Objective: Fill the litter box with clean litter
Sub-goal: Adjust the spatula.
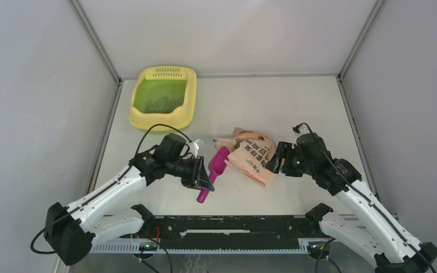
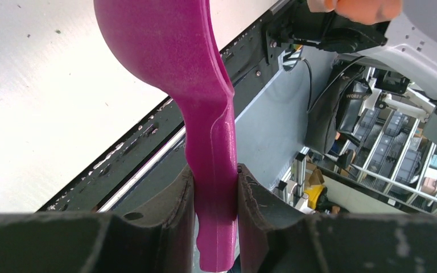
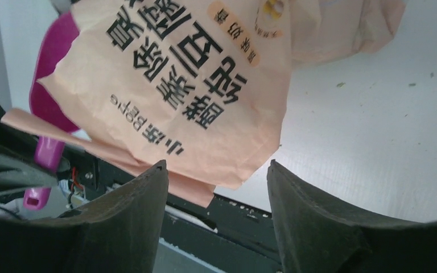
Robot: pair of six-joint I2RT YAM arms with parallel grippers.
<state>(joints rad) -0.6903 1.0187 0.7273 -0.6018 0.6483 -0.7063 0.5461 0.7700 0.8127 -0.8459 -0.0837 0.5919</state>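
Note:
The pale yellow litter box [image 1: 138, 118] sits at the far left, its green floor carrying a patch of dark grey-green clean litter [image 1: 163, 102]. My left gripper [image 1: 203, 177] is shut on the handle of the magenta scoop [image 1: 216, 165], which shows close up in the left wrist view [image 2: 205, 142]; the scoop bowl lies beside the peach bag [image 1: 253, 154]. My right gripper [image 1: 274, 161] is open, its fingers [image 3: 125, 222] just short of the bag's edge [image 3: 205, 102] and not touching it.
The black base rail [image 1: 233, 224] runs along the near table edge. Grey walls close in the table at left, right and back. A few litter specks [image 3: 340, 85] lie on the white table right of the bag.

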